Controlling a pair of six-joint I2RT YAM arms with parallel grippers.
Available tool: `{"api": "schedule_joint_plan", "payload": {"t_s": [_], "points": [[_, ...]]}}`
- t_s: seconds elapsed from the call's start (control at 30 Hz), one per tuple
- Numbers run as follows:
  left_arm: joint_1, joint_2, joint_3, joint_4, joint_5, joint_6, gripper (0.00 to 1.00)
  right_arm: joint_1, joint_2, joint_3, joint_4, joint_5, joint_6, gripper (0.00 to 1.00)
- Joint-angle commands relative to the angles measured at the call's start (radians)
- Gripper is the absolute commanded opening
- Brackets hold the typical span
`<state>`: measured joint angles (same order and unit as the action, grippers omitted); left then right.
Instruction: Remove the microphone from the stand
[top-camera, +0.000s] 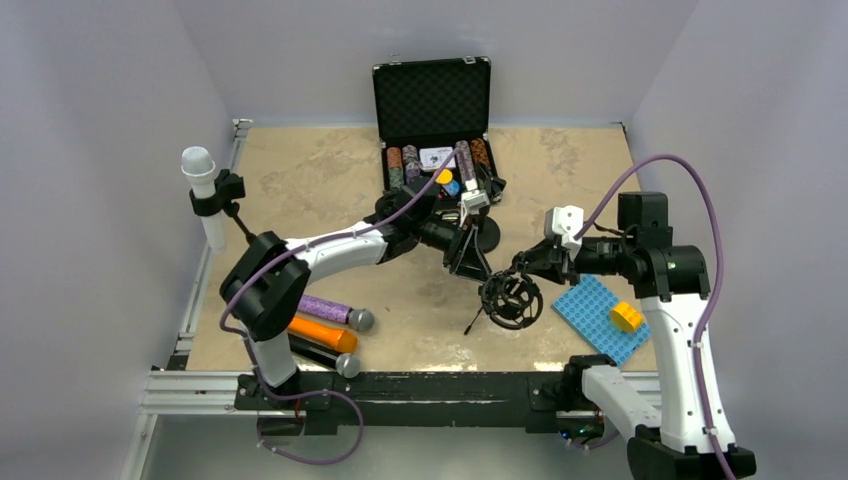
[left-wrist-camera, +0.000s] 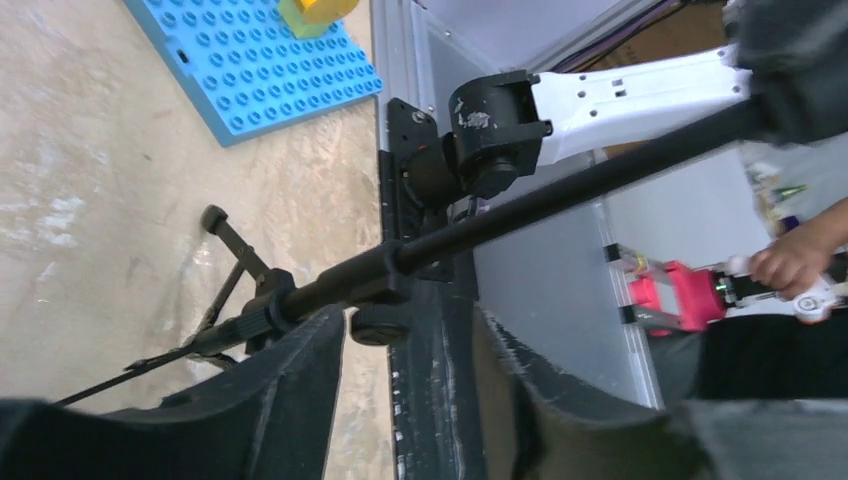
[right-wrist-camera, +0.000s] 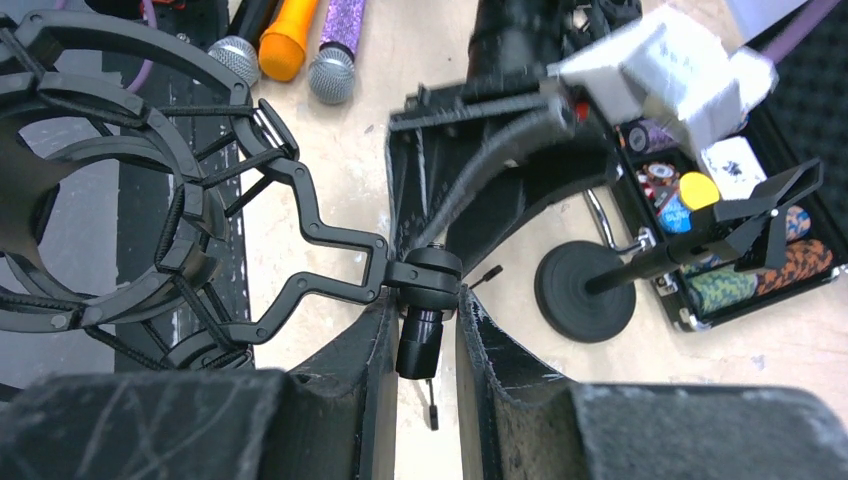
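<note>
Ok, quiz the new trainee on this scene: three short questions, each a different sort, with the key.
1. True or false: the shock mount gripped by the right gripper has a microphone seated in its ring.
2. What sits on the blue baseplate? A. a yellow brick B. a poker chip C. a roll of tape
3. Fill in: ____ microphones lie side by side on the table beside the left arm.

Key: 1 false, the ring is empty. 2 A. 3 three: purple, orange and black.
</note>
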<state>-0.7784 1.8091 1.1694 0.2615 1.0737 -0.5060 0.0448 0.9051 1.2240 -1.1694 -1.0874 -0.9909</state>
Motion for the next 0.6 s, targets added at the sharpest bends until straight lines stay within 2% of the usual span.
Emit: {"api": "schedule_joint_plan", "payload": {"t_s": [0.0, 0.1, 0.27, 0.37, 0.57], "points": [[0.004, -0.199, 0.033, -0.091, -0.044, 0.212, 0.59, -0.003, 0.015, 0.017, -0.006, 0.015, -0.034, 0.0], [-0.001, -0.29, -0.038, -0.105, -0.138, 0.443, 0.65, -0.002, 0.015, 0.009, 0.007, 0.014, -0.023, 0.0], [-0.012, -0.321, -0.066, -0.14, -0.103, 0.647, 0.66, -0.003, 0.02, 0.007, 0.017, 0.007, -0.011, 0.0], [-0.049, -0.337, -0.096, -0.161, -0.127, 0.828, 0.67, -0.003, 0.023, 0.011, 0.022, 0.011, -0.009, 0.0], [-0.088, -0.336, -0.152, -0.084, -0.189, 1.067, 0.68, -0.002, 0.023, 0.01, 0.018, 0.014, -0.006, 0.0]]}}
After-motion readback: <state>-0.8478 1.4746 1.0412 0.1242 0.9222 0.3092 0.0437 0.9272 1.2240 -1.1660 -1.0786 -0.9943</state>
